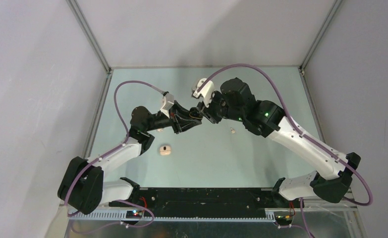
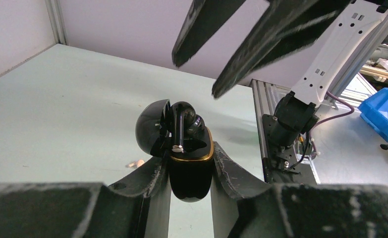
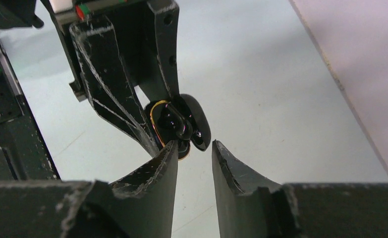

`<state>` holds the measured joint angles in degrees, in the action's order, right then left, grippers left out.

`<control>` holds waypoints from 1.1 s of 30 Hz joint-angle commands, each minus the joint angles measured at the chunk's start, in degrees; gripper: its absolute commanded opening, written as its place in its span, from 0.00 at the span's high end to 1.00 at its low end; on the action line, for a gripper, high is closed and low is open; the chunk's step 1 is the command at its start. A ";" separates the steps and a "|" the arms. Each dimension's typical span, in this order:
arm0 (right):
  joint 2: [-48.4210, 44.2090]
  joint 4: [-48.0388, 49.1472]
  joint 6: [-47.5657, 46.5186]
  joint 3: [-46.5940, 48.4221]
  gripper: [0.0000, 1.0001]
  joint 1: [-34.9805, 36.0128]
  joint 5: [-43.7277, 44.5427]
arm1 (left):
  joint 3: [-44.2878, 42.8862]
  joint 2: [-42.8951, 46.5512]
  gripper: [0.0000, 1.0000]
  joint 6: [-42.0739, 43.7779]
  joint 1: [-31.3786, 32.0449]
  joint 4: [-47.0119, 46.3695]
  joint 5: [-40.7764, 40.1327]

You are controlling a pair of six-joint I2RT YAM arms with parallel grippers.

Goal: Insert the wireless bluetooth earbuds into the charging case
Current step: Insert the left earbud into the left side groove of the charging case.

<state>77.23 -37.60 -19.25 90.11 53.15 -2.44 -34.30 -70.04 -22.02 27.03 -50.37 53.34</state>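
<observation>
Black earbud (image 2: pixel 183 121) standing in the open black charging case (image 2: pixel 191 173), head up and proud of the gold rim (image 2: pixel 204 157), apparently not pressed fully home. Lid (image 2: pixel 149 121) hinged back behind it. Case held up off the worktop (image 2: pixel 58 114), pinched across its lower body by the left gripper (image 2: pixel 189 157), closed on it from both sides. Right gripper (image 3: pixel 194 147) close over the earbud, fingers parted, gripping nothing, and apart from the bud as far as the left wrist view shows.

Risks, judged from here:
- Could catch the earbud on a fingertip while backing off and drag it out of its well, given so little room between tips and bud.
- Could press off-centre on a downward tap and tilt the bud sideways rather than seat it.
- Could twist the glossy, rounded case in the left gripper's pinch under any sideways load, or squirt it out altogether, sending case and bud down onto the worktop.
- Could knock the lid shut onto an unseated bud and jam it.

Farther out on the worktop: beige case (image 1: pixel 165 149) near the left arm (image 1: pixel 113 153), cream earbud (image 1: pixel 233 131) beside the right arm (image 1: pixel 305 144), both well apart from the held case and not yet dealt with.
</observation>
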 commanded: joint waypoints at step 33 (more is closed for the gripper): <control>1.82 7.84 -4.29 -4.31 0.77 1.30 1.05 | -1.55 1.92 0.99 -0.28 -0.04 -2.45 1.06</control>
<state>78.35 -30.89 -23.00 84.33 54.04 -2.09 -34.30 -70.04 -22.02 26.92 -49.56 53.78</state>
